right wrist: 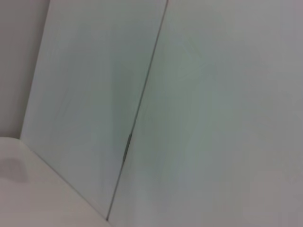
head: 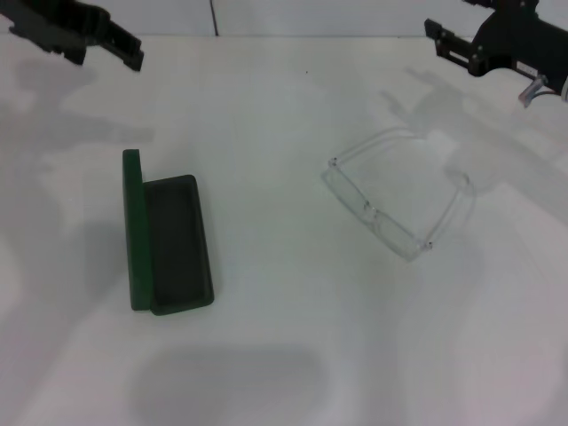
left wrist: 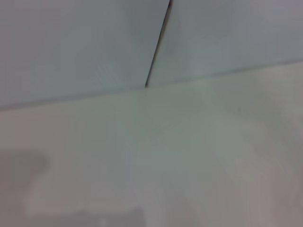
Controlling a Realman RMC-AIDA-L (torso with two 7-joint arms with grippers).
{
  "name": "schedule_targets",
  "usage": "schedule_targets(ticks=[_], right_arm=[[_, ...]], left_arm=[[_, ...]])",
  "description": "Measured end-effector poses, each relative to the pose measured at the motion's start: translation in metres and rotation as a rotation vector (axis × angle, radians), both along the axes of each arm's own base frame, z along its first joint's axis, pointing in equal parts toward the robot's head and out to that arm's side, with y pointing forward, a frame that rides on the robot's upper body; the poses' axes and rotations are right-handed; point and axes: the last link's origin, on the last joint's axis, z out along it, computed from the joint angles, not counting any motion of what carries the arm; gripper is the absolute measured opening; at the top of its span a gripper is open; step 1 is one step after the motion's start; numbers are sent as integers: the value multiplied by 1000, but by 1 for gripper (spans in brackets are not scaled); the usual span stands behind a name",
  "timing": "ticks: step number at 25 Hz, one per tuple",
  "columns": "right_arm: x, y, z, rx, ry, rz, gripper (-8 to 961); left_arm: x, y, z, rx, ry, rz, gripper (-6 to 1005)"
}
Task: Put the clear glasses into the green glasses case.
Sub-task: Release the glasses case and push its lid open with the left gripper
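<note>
Head view first: the green glasses case (head: 169, 241) is sitting open on the white table (head: 284, 355), over toward the left edge, lid standing up on its left long side and the dark lining facing up. The clear glasses (head: 398, 193) lie well apart from it, over toward the right edge, arms unfolded and pointing toward the back edge, lenses nearer the front. They're outside the case, nothing touching them.

The left gripper (head: 84, 37) hangs up at the back left corner, well away from the case. The right gripper (head: 497, 43) is up at the back right corner, above and behind the glasses, not touching them. Honestly can't tell how wide either one's fingers are from here; neither holds anything as far as I can see.

Left wrist view: just bare table surface and the pale wall (left wrist: 85, 42) behind it with a dark seam (left wrist: 156, 45) running down it.

Right wrist view: same wall and seam, and a sliver of table in one corner.
</note>
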Motion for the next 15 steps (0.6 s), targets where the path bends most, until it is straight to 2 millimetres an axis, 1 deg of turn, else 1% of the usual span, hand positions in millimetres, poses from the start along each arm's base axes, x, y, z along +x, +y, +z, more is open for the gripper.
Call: schedule_targets(ticks=[5,9,15], right_arm=[[2,0,3,22,2,3,634],[3,-1,5,25,-12,10,633],[8,-4,4,25,-29,9,632]], left_arm=[[-5,-8,-8,-28,-21,107,819],[-10,-14,-18,-69,-19,198,812],[-11,-18,-26,-94,-4,259,795]])
